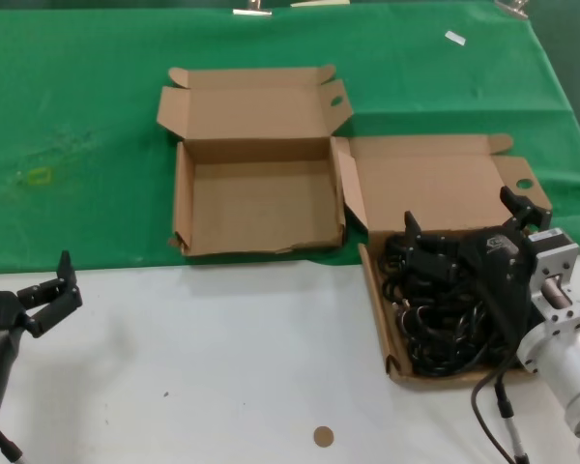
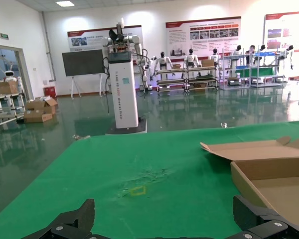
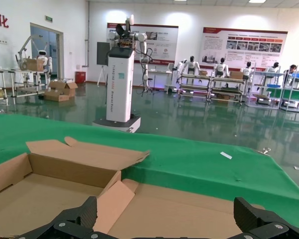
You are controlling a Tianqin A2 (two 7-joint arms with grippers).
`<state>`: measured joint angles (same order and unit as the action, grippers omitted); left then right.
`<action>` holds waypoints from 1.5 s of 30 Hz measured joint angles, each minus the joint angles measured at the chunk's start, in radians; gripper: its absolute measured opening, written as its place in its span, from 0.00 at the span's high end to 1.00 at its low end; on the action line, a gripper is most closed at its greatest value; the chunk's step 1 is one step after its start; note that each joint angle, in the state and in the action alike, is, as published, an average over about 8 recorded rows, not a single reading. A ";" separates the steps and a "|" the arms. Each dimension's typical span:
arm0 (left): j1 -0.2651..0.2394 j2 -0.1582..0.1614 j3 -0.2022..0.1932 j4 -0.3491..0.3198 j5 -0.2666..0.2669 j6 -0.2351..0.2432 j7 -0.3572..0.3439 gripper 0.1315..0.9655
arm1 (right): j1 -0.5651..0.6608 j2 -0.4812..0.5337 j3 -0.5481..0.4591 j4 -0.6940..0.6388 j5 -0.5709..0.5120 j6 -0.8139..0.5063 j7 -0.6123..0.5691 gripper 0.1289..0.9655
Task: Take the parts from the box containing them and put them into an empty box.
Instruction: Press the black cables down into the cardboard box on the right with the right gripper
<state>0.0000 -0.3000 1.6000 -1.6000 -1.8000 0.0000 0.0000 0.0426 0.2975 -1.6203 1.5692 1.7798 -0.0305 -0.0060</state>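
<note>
Nothing transferred yet: black metal parts (image 1: 440, 314) all sit in the long brown cardboard box with tall lid (image 1: 379, 304), at right. Wide short-lidded brown cardboard box (image 1: 256, 203) holds nothing. Right gripper (image 1: 464, 224) hovers spread above the parts; left gripper (image 1: 53, 287) parked, released.

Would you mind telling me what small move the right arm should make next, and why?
Probably lower the right pincer straight down onto the black parts. It hangs open over the full box with nothing between its fingers, and the other box holds nothing yet. The left pincer waits off to the side.
</note>
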 joint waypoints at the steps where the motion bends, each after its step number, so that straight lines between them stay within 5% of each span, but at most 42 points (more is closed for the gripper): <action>1: 0.000 0.000 0.000 0.000 0.000 0.000 0.000 0.00 | 0.000 0.000 0.000 0.000 0.000 0.000 0.000 0.00; 33: 0.000 0.000 0.000 0.000 0.000 0.000 0.000 0.02 | 0.000 0.000 0.000 0.000 0.000 0.000 0.000 0.00; 45: 0.000 0.000 0.000 0.000 0.000 0.000 0.000 0.18 | -0.015 0.004 -0.001 0.014 -0.005 0.001 -0.007 0.00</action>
<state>0.0000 -0.3000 1.6000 -1.6000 -1.7998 0.0000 0.0000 0.0271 0.3015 -1.6213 1.5831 1.7746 -0.0290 -0.0128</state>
